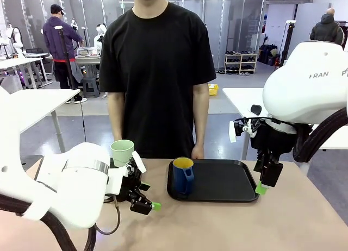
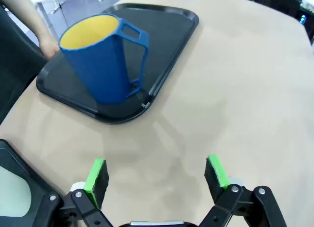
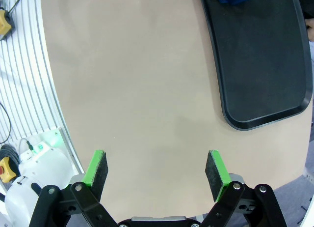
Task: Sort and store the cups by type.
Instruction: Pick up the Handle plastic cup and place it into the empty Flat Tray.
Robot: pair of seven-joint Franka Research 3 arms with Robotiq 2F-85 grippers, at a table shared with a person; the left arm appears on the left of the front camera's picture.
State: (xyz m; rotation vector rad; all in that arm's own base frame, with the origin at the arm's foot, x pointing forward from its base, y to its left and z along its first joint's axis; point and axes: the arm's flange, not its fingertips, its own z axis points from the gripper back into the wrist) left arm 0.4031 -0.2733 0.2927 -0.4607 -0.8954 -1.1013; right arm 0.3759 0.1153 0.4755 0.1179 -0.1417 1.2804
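Two cups on the table, neither held. Blue mug (image 1: pixel 183 175) w/ yellow inside stands upright on the black tray (image 1: pixel 223 181), at the tray's left end near its front corner, handle toward robot side. Pale green tumbler (image 1: pixel 122 151) is off the tray, upright on a second black tray to the first one's left, partly hidden behind the left arm's wrist.

Left gripper (image 1: pixel 145 200) sits low over the table just left of the tray, fingers pointing toward the mug, jaws spread wide, nothing between them. Left wrist view: green pads (image 2: pixel 97 175) well apart, bare tabletop between, mug ahead on the tray corner, no contact.

Right gripper (image 1: pixel 265 181) hangs at the tray's right edge, pointing down, green tip well above the rim, not touching. Right wrist view: jaws fully apart, pads (image 3: pixel 97 167) over bare table, tray off to one side, nothing gripped.

Person in black tee stands at far side, one hand (image 1: pixel 198 151) at the tray's far edge.
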